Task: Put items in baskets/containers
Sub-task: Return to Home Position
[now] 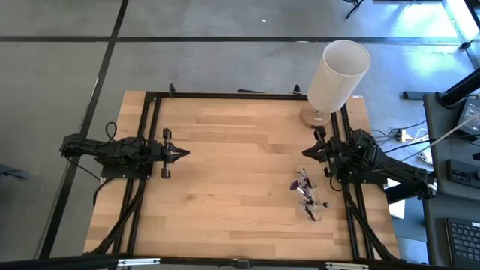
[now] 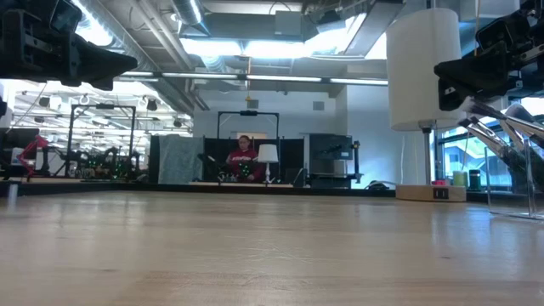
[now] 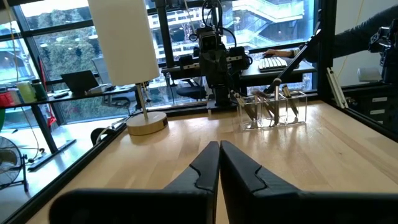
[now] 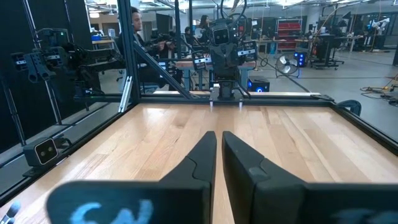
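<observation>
A small clear plastic box [image 1: 310, 199] stands on the table's right part, toward the near edge. In the left wrist view the box [image 3: 272, 109] shows several thin brushes [image 3: 278, 99] leaning within its outline. From above, reddish-purple brush tips [image 1: 302, 181] show at its far end. My left gripper [image 1: 186, 153] [image 3: 219, 149] hovers shut over the table's left half, pointing right. My right gripper [image 1: 304, 152] [image 4: 219, 140] hovers shut at the right side, pointing left, just beyond the box's far end. Neither touches anything.
A tall white cylinder on a round wooden base [image 1: 337, 75] stands at the far right corner, close behind my right arm. A black frame [image 1: 225, 95] rims the table. Bare wood [image 1: 240, 172] lies between the two grippers. A person [image 2: 244, 160] sits far behind the table.
</observation>
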